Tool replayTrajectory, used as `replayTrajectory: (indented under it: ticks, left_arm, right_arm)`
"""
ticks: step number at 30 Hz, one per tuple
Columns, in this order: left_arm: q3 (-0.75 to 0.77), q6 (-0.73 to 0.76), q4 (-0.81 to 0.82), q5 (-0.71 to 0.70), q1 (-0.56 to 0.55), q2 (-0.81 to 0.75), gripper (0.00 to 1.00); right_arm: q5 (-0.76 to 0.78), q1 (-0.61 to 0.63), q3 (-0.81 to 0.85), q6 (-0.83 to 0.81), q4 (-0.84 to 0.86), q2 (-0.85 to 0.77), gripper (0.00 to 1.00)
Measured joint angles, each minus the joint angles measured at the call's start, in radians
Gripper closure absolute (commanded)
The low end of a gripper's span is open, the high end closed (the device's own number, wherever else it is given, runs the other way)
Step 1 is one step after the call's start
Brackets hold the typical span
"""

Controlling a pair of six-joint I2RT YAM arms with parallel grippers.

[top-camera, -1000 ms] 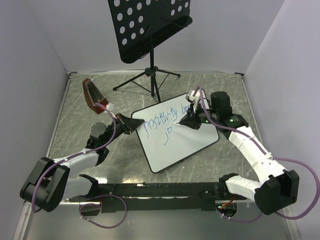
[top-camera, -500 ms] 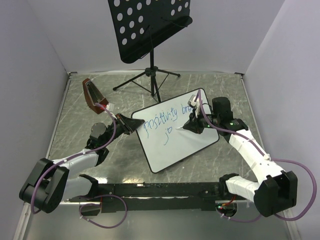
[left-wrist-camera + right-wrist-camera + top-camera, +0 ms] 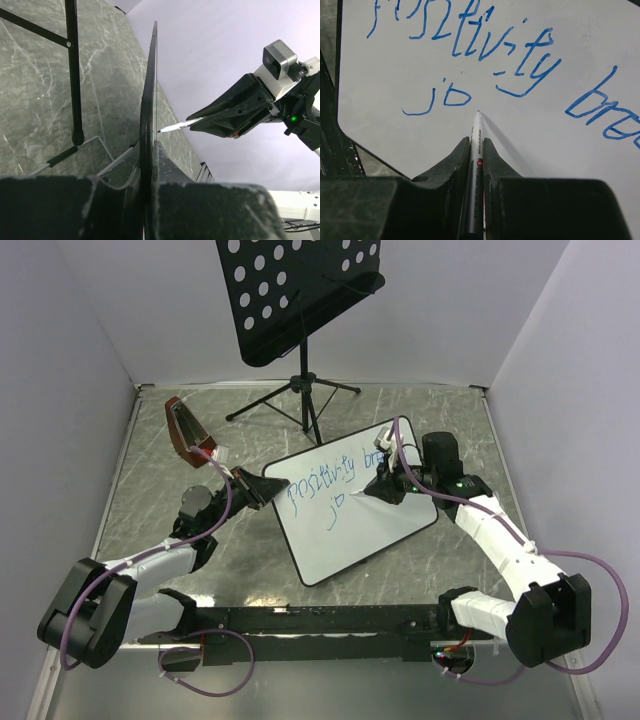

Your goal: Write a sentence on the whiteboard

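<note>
Between the closed fingers of the right gripper (image 3: 476,145), a marker pen (image 3: 477,125) is held, and its tip is set at the whiteboard (image 3: 555,160) just past the "jo" of the sentence (image 3: 485,50). The whiteboard's edge is pinched tight between the fingers of the left gripper (image 3: 148,150).

We read blue handwriting (image 3: 480,47) on the whiteboard (image 3: 560,170): "positivity bre", cut off, beyond the marker (image 3: 475,150) tip; "jo" just left of it.
</note>
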Motion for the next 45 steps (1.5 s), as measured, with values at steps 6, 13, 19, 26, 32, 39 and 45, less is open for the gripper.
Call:
replayTrajectory:
  ticks: [6,13,19,26,32,39,45]
  left_arm:
    - [0.0,0.0,0.0,0.0,0.0,0.0,0.99]
    - [0.0,0.0,0.0,0.0,0.0,0.001,0.99]
    - [0.0,0.0,0.0,0.0,0.0,0.001,0.99]
    - [0.0,-0.001,0.001,0.0,0.0,0.003,0.99]
    - [0.0,-0.001,0.001,-0.001,0.0,0.003,0.99]
    - [0.0,-0.001,0.008,0.0,0.0,0.007,0.99]
    - [0.0,0.0,0.007,0.0,0.0,0.007,0.99]
  right_arm:
    - [0.003,0.01,0.001,0.019,0.017,0.021,1.0]
    - [0.006,0.021,0.011,0.034,0.029,0.031,1.0]
    - [0.008,0.023,0.016,0.04,0.037,0.039,1.0]
    - [0.01,0.023,0.022,0.037,0.027,0.043,1.0]
    - [0.009,0.023,0.024,0.018,-0.008,0.04,1.0]
    - [0.015,0.023,0.023,-0.002,-0.047,0.026,1.0]
    - [0.042,0.023,0.023,-0.006,-0.054,0.025,1.0]
